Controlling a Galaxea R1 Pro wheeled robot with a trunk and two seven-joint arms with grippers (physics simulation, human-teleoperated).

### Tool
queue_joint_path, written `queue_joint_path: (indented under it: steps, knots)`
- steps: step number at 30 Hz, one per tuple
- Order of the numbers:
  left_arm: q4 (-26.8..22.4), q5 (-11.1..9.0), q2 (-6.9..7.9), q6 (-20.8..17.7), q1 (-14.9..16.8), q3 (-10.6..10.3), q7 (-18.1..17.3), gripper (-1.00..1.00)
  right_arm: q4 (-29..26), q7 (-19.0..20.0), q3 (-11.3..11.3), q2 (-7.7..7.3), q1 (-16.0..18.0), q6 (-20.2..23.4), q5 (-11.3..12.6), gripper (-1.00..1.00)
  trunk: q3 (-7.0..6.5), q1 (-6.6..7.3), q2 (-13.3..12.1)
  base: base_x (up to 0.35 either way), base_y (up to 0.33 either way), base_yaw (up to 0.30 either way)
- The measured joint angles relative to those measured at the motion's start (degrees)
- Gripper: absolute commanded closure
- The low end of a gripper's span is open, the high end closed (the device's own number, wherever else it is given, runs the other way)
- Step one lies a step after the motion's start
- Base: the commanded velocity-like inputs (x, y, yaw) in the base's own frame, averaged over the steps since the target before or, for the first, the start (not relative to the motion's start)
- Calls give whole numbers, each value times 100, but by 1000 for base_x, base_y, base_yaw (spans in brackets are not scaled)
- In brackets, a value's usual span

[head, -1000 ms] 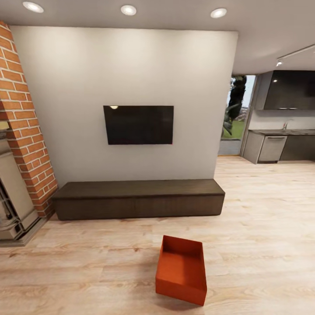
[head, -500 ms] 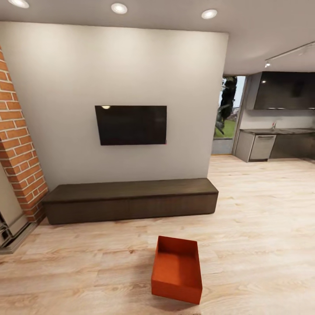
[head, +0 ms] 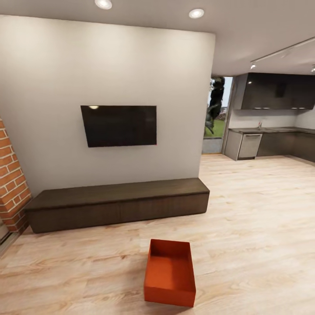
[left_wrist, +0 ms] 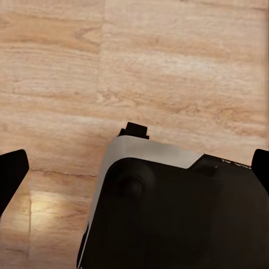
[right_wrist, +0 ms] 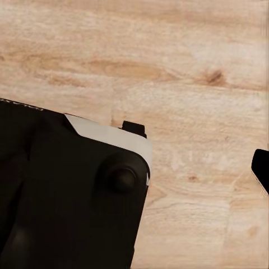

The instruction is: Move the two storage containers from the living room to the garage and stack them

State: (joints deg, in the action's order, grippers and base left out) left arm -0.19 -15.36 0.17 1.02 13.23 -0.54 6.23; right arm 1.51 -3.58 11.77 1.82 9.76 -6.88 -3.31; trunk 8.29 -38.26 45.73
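Looking through the head view: one storage container [head: 169,273] sits on the light wood floor [head: 262,227] of the living room, open side up, well in front of the long dark bench [head: 116,202] and below the wall TV [head: 119,125]. Brick fireplace [head: 11,179] edge at the left, kitchen [head: 271,131] past the wall's right end. Second bin not located from these frames.

Handling judgement: thin plain walls, no lid, nothing inside, so likely light and fairly stiff, though the long walls may flex if pinched mid-span. Smooth surface could slip. Best bet is gripping the two short end walls near the rim, one arm each, or pinching a wall close to a corner where it is stiffest.

Left wrist view: dark fingertips [left_wrist: 12,174] at both picture edges, so the left gripper [left_wrist: 134,168] reads as spread wide, holding nothing. Robot base [left_wrist: 179,213] and wood planks beneath.

Right wrist view: one dark fingertip [right_wrist: 261,168] at the picture edge, its partner unseen, so spread of the right pincer cannot be told. Nothing visibly gripped.
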Motion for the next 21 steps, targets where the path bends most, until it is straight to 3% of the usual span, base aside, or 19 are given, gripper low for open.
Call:
queue_joint_path:
  steps: [21]
  knots:
    - [0,9,1,1,0,0,-1,-100,0,-2,8,0,0,0,-2,-100,0,0,0,320,-23,-1]
